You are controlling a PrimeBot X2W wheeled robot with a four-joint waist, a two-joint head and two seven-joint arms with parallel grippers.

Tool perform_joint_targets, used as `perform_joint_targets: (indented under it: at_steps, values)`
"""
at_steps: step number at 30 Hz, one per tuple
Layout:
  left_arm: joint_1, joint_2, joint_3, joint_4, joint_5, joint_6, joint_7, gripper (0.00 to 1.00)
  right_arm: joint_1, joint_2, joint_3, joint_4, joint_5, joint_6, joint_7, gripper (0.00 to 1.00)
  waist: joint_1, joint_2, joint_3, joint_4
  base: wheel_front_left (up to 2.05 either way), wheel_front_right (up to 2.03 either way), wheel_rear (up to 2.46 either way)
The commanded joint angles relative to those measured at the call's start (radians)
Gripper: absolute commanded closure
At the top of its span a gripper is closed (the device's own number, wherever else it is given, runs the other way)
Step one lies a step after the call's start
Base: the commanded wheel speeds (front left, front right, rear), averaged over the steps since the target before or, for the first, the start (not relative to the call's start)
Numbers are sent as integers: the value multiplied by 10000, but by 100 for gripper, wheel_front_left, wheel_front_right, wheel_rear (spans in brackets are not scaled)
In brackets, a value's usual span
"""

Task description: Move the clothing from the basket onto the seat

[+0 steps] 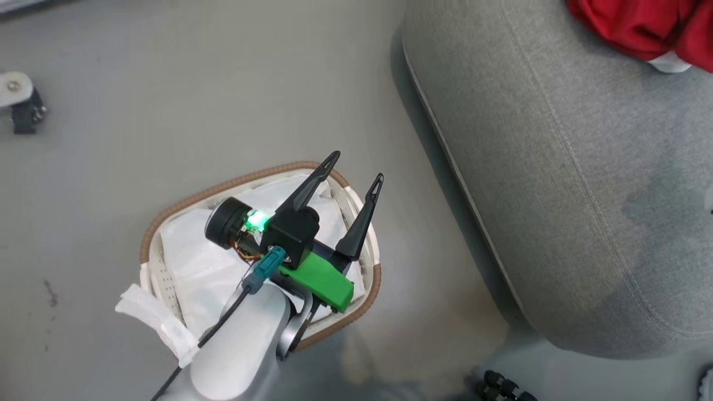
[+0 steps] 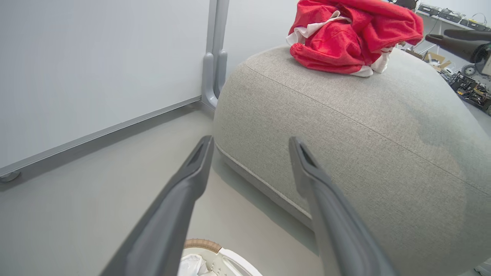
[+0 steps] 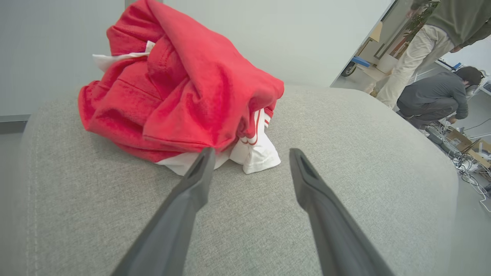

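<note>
Closest to the lens, the left gripper (image 1: pixel 356 167) is seen with its two long dark fingers spread wide and nothing between them. It's hung over the small oval white perforated plastic basket with the brown woven rim (image 1: pixel 234 181), which is parked on the floor just beside the big grey woven-fabric upholstered seat (image 1: pixel 557 167). The right gripper (image 3: pixel 252 151) is spread just as wide and is empty too. It's held low over the seat top, with its fingertips still short of the pile's white hem.

What could go sideways, imo:
- The crumpled bright red soft clothing with white trim (image 3: pixel 180 96) is heaped loosely on top of the seat, apparently toward its far rounded side. If that hem gets snagged when the right arm is drawn away, the whole heap could be dragged along or tipped off the seat.
- If the left fingers are dipped into the basket beside the seat, the liner could be hooked and the light basket lifted or knocked over.

Containers: inside the basket a rumpled white fabric liner (image 1: pixel 200 267) is seen and no red can be made out, though part of the inside is hidden under the left arm. So the job is probably done, pending a check of that hidden bit. A white flap of liner (image 1: pixel 156 323) is draped over the rim on the side away from the seat.
</note>
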Motion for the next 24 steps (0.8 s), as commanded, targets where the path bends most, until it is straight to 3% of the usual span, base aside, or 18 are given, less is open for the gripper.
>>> perform_joint_targets:
  at_steps: [1, 8, 14, 24]
  values:
    - [264, -70, 142, -107, -160, -33, -33, 0, 194, -161, 100, -82, -62, -14, -23, 0, 0, 0, -941, 308, 0, 0, 0]
    - [1103, -295, 794, -318, -512, -76, -32, 0, 317, -684, 817, -222, -30, -14, -21, 0, 0, 0, -2306, 861, 0, 0, 0]
    - [1833, -372, 1634, -395, -780, -23, -21, 0, 296, -688, 1379, -253, 48, -14, -21, 0, 0, 0, -3237, 1493, 0, 0, 0]
    - [2837, -390, 3442, -111, -863, 214, -21, 0, 862, 742, 1907, -449, 203, -14, -21, 0, 0, 0, -4102, 2502, 0, 0, 0]
